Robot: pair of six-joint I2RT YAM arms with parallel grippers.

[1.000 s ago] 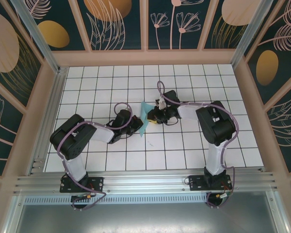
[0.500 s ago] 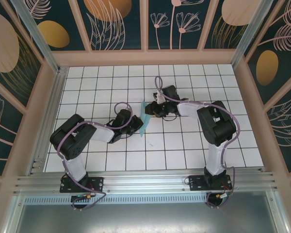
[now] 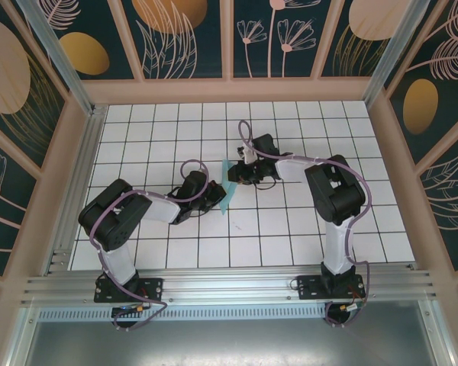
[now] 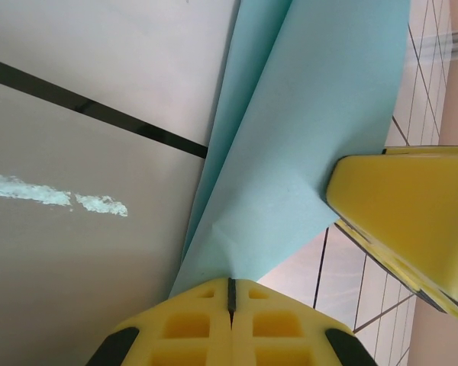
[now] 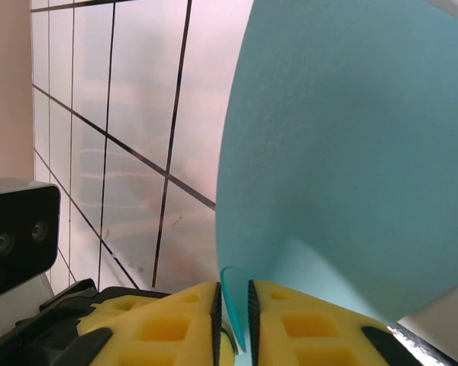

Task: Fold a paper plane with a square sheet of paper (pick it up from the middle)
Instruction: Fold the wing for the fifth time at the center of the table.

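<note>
The right claw (image 5: 233, 293) has edged toward the far side and is closing its pads on one edge of the turquoise sheet of paper (image 3: 228, 191). The sheet stands half-folded between the arms over the worktop (image 3: 290, 229). The left claw (image 4: 230, 284) stays clamped on it, so a crease seems under way.

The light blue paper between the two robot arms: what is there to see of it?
The light turquoise sheet of paper is thin, plain and matt, with no marks. It is folded into layers along a crease and held up on edge over the white gridded table, so it looks narrow from above. The left gripper is shut on one pointed end, where the paper wrinkles slightly. The right gripper is closing on another edge, which curls between its yellow fingers.
</note>
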